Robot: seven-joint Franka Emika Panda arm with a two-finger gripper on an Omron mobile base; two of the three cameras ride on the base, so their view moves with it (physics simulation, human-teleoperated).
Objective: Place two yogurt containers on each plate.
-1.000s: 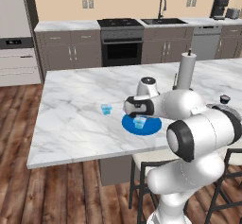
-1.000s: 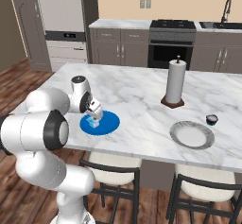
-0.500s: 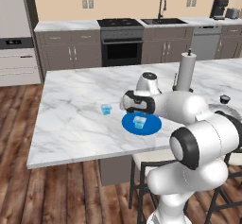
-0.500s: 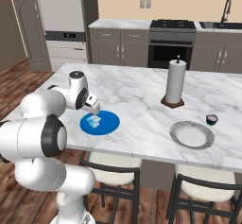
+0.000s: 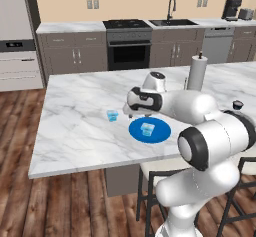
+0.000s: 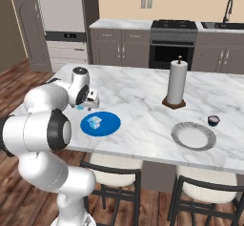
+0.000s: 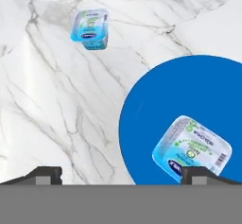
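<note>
With its jaws spread wide and empty, the gripper (image 7: 121,173) hangs above the blue plate (image 7: 156,100), where one yogurt cup (image 7: 192,146) sits, so the second cup (image 7: 90,28) on the marble counter (image 7: 47,100) beyond likely needs fetching next.

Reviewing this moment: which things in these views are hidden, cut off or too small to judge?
- Gripper: in the hand view the bottom edge cuts off all but the fingertips; the jaws stand wide, empty.
- Dark yogurt cup: too small in the right base view to read any label.
- Loose yogurt cup: mostly hidden behind the hand in the right base view.
</note>
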